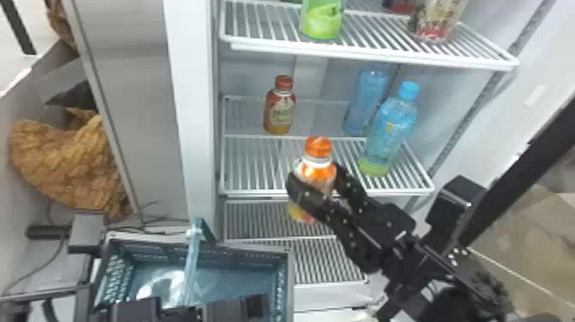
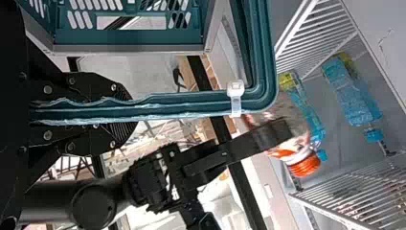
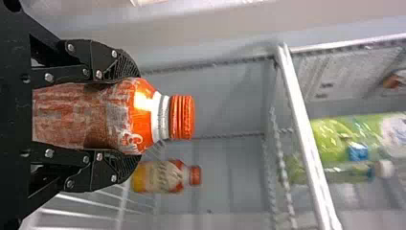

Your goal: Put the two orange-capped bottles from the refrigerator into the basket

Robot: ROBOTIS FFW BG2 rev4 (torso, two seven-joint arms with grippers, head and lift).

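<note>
My left end effector is pinching the basket handle, and rightward the farther bottle is standing cap-up on the shelf. Before that shelf, my right end effector is clasping the nearer bottle, its long axis running nearly upright, cap on top; probably full, it's likely feeling firm, weighty, slightly slippery, its broad body offering the best hold.
</note>
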